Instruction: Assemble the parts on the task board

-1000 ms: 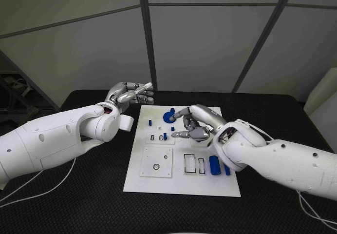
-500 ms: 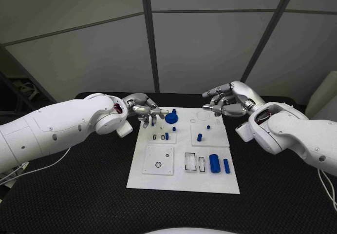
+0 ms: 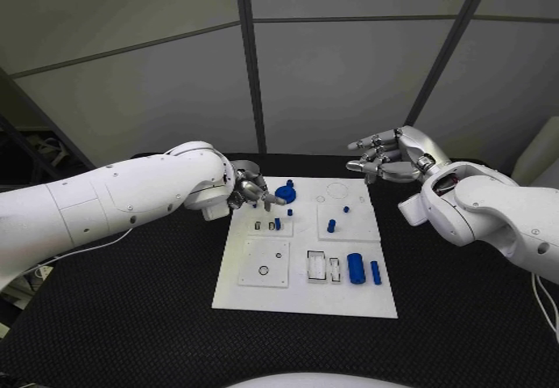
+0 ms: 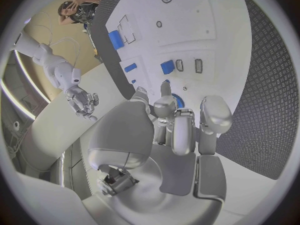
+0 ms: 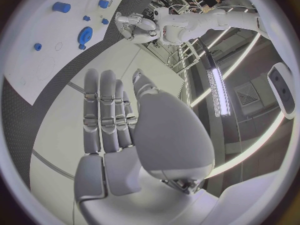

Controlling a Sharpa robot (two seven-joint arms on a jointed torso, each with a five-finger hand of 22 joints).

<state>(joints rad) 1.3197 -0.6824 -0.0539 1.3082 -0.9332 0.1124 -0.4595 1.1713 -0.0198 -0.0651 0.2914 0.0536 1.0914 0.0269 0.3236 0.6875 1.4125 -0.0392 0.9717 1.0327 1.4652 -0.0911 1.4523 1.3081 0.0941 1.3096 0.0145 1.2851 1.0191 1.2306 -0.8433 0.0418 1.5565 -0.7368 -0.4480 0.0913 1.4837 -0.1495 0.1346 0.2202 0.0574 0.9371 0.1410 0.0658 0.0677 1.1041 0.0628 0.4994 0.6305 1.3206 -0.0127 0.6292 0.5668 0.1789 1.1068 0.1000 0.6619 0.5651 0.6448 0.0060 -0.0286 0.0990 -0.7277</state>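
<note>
While the left hand (image 3: 254,194) hovers at the board's (image 3: 305,295) far left corner, fingers curled together beside the blue gear (image 3: 284,194), I cannot tell whether it touches it. Right hand (image 3: 392,158) hangs spread and empty beyond the far right corner. Other blue parts (image 3: 355,271) lie across the board on the tabletop (image 3: 140,323).

The near half of the task board (image 3: 305,299) is left unobstructed from above. Its far left corner is crowded by the left hand (image 3: 254,192) beside the blue gear (image 3: 285,194).
</note>
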